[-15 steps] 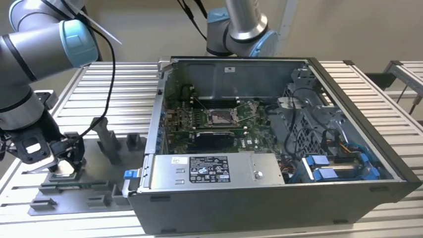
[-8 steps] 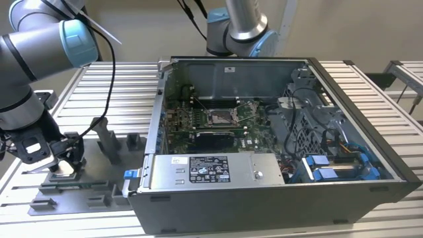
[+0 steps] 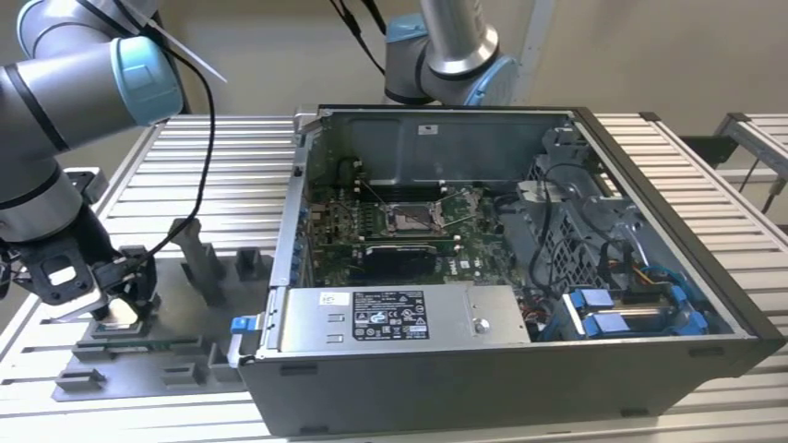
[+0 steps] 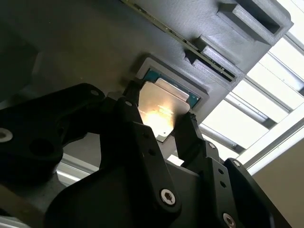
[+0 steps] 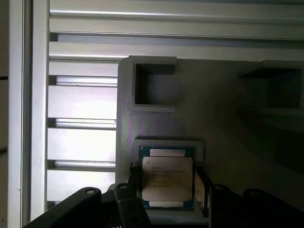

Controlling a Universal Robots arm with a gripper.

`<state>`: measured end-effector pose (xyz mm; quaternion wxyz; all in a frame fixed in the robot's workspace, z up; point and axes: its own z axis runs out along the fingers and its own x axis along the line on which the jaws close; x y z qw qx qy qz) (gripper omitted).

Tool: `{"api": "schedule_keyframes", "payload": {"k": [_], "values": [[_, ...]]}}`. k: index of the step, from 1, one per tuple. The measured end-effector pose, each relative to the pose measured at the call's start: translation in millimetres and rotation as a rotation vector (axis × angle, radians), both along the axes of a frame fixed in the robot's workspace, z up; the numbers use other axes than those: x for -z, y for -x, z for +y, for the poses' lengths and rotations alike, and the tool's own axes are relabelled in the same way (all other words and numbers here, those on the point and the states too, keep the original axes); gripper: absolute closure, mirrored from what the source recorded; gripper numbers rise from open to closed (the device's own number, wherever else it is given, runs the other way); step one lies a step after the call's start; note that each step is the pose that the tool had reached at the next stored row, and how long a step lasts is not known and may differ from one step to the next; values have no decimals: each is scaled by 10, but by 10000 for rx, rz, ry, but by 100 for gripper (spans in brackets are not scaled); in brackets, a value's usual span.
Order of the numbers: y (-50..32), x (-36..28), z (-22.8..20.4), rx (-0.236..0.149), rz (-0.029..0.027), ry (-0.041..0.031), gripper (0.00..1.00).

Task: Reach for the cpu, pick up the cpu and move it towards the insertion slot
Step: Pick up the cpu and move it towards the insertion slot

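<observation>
The cpu (image 5: 167,178), a small square chip with a silvery top and a greenish edge, lies in a recess of the grey plastic fixture (image 5: 156,95). In the second wrist view the cpu (image 4: 164,107) shines between two black fingers. My gripper (image 3: 117,312) stands low over it at the exterior view's left, one finger on each side and touching the chip's edges. The gripper (image 5: 166,176) looks shut on the cpu, which still rests in the recess. The insertion slot (image 3: 411,218), a silver-framed socket, sits on the board inside the open computer case, far off toward the exterior view's right.
The open computer case (image 3: 640,365) takes up the middle and right of the exterior view, with a power supply box (image 3: 394,318) along its near side. Grey fixture posts (image 3: 203,258) stand between my gripper and the case. A second arm (image 3: 444,46) stands behind the case.
</observation>
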<state>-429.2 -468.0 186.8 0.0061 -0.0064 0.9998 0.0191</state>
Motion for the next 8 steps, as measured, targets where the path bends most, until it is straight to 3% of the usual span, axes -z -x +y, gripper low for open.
{"api": "schedule_keyframes", "payload": {"k": [8], "values": [[0,-21,0,0,1,1,100]]}}
